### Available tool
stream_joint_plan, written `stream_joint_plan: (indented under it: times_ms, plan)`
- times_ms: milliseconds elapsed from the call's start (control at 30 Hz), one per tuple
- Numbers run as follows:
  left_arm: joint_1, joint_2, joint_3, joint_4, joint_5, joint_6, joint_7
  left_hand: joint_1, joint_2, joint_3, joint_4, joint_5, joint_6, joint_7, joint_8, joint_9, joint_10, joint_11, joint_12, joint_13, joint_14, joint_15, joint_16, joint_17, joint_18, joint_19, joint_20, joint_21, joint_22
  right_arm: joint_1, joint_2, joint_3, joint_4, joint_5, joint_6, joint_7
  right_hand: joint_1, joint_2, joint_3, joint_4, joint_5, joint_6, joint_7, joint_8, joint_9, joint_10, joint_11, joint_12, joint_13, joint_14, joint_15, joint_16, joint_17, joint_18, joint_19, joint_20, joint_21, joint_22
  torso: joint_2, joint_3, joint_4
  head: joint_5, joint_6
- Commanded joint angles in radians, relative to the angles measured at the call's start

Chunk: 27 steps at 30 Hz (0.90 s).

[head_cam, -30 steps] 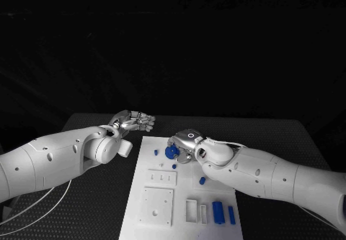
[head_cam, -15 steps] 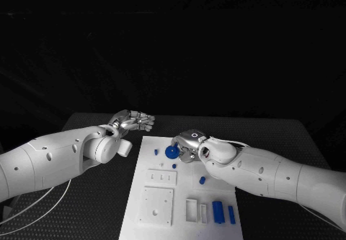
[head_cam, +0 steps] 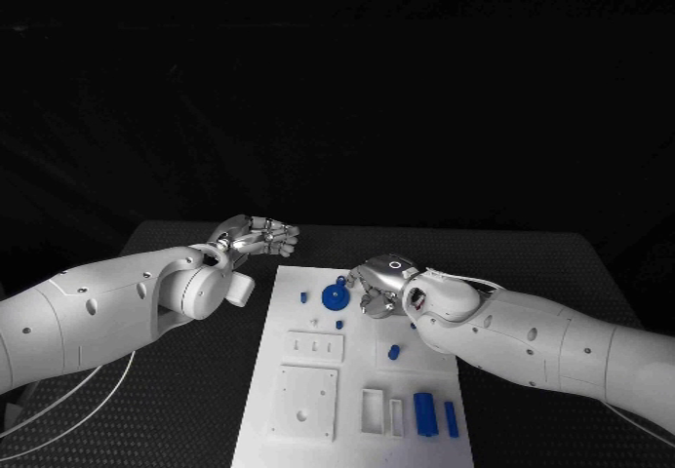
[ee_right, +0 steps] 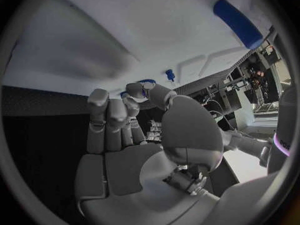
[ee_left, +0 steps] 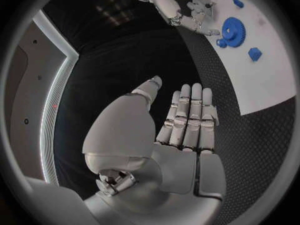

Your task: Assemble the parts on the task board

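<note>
We are seeing the right hand point(head_cam: 377, 289) just beside the gear point(head_cam: 335, 297) on the board point(head_cam: 282, 341), fingers apart; the left hand point(head_cam: 258, 236) is hovering empty, fingers straight.

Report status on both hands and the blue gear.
Left hand open, off the white task board. Right hand open beside the round blue toothed gear, not gripping it. Nothing blocking.

The left robot hand point(head_cam: 260, 236) hovers at ten o'clock with fingers straight and empty, while the right robot hand point(head_cam: 377, 286) at centre curls its fingers downward.
</note>
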Motion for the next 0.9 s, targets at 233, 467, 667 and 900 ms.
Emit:
stream_joint_plan:
  times_ms: [233, 467, 667, 900]
  plan:
    - [0.002, 0.0, 0.001, -0.003, -0.002, 0.012, 0.008, -0.007, 0.0, -0.001, -0.006, -0.004, 0.007, -0.003, -0.003, -0.002, 0.009, 0.001, -0.006, -0.001, -0.003, 0.006, -0.004, -0.001, 0.017, -0.001, 0.006, 0.0, 0.022, 0.002, -0.06, 0.021, 0.057, 0.206, -0.199, 0.15, -0.013, -0.008, -0.003, -0.006, -0.048, 0.03, 0.007, 0.018, 0.006, 0.001, 0.003, 0.008, -0.004, 0.008, 0.008, -0.006, 0.005, 0.046, 0.009, -0.009, 0.008, 0.015, 0.0, 0.0008, 0.0016, -0.006, 0.009]
    - [0.002, -0.004, 0.001, -0.013, -0.005, 0.013, 0.01, -0.005, -0.001, 0.0, -0.008, -0.004, 0.008, -0.003, -0.003, -0.001, 0.009, 0.001, -0.006, -0.001, -0.002, 0.006, -0.004, -0.001, 0.018, -0.001, 0.006, 0.0, 0.022, 0.028, -0.159, 0.063, 0.118, 0.34, -0.159, 0.204, -0.006, -0.016, -0.097, -0.006, -0.281, 0.042, 0.015, 0.028, 0.012, -0.002, 0.011, 0.012, -0.007, 0.009, 0.015, -0.008, 0.01, 0.046, 0.01, -0.017, 0.006, 0.013, -0.001, 0.0027, -0.0038, -0.01, 0.017]
    - [0.001, 0.001, -0.001, -0.028, -0.038, 0.024, 0.012, -0.002, 0.001, 0.001, -0.012, -0.004, 0.014, -0.005, -0.002, 0.0, 0.018, -0.002, -0.002, 0.0, 0.007, 0.003, 0.002, 0.001, 0.019, 0.003, 0.005, 0.002, 0.022, 0.045, -0.233, 0.075, 0.089, 0.481, -0.018, 0.271, 0.011, -0.008, -0.154, -0.011, -0.457, 0.066, 0.007, 0.041, 0.018, -0.008, 0.003, 0.014, -0.009, 0.005, 0.008, -0.012, 0.013, 0.046, 0.0, -0.016, 0.002, 0.014, -0.007, 0.0051, -0.015, -0.016, 0.025]
    - [-0.006, 0.005, -0.002, -0.038, -0.038, 0.032, 0.013, -0.004, 0.004, 0.0, -0.021, -0.006, 0.033, -0.014, 0.002, 0.004, 0.07, -0.027, 0.026, 0.01, 0.053, -0.018, 0.037, 0.015, 0.01, 0.008, -0.008, 0.005, 0.022, 0.044, -0.27, 0.075, -0.006, 0.534, 0.054, 0.314, 0.003, 0.003, -0.249, -0.036, -0.544, 0.077, 0.002, 0.046, 0.02, -0.016, -0.001, 0.016, -0.01, -0.001, 0.003, -0.015, 0.021, 0.046, -0.015, -0.012, 0.004, 0.018, -0.013, 0.013, -0.0306, -0.018, 0.027]
